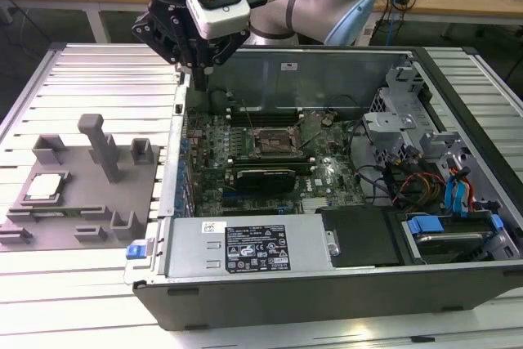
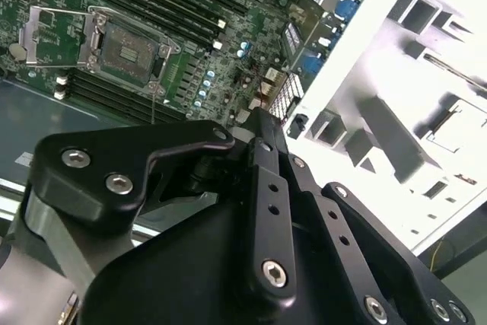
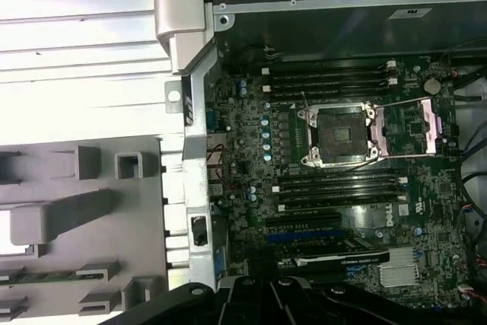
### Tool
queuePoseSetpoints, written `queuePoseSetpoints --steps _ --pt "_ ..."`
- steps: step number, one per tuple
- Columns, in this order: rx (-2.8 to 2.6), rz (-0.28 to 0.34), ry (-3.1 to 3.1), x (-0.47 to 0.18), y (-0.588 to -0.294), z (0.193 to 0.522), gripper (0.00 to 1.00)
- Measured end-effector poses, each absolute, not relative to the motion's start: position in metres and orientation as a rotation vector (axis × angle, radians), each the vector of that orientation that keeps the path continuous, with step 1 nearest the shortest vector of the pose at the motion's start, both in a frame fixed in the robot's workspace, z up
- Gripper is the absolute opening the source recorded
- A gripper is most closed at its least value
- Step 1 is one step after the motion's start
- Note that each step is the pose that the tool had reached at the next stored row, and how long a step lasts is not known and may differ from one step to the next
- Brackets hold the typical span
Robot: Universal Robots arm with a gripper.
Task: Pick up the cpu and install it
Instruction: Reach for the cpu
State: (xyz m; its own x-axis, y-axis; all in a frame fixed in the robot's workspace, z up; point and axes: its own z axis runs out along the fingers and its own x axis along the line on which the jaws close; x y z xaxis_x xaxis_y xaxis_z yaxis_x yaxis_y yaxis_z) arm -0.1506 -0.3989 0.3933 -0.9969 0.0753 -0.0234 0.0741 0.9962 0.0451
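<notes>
The cpu (image 1: 45, 187), a pale square chip, lies flat in a recess of the grey fixture block (image 1: 82, 202) at the exterior view's left, outside the computer case. My gripper (image 1: 199, 78) hangs over the case's back left corner, well away from the chip, its fingers drawn together to a point with nothing between them. The second wrist view has the same black fingers meeting at the tip of the gripper (image 2: 257, 118). The motherboard's cpu socket (image 1: 274, 143) stands empty with its metal lid swung open, as both wrist views show the socket (image 3: 338, 133) (image 2: 125, 49).
The open case (image 1: 188, 120) has tall side walls around the motherboard. Memory slots and a graphics card (image 1: 265, 177) flank the socket. Drive cages and cables (image 1: 425, 177) fill the exterior view's right. Upright posts (image 1: 102, 149) rise from the fixture block on the ribbed aluminium table (image 1: 98, 71).
</notes>
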Motion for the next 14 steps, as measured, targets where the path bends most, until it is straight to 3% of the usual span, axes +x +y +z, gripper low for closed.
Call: queuePoseSetpoints --steps 14 --pt "0.116 0.069 3.113 -0.171 -0.399 0.393 0.11"
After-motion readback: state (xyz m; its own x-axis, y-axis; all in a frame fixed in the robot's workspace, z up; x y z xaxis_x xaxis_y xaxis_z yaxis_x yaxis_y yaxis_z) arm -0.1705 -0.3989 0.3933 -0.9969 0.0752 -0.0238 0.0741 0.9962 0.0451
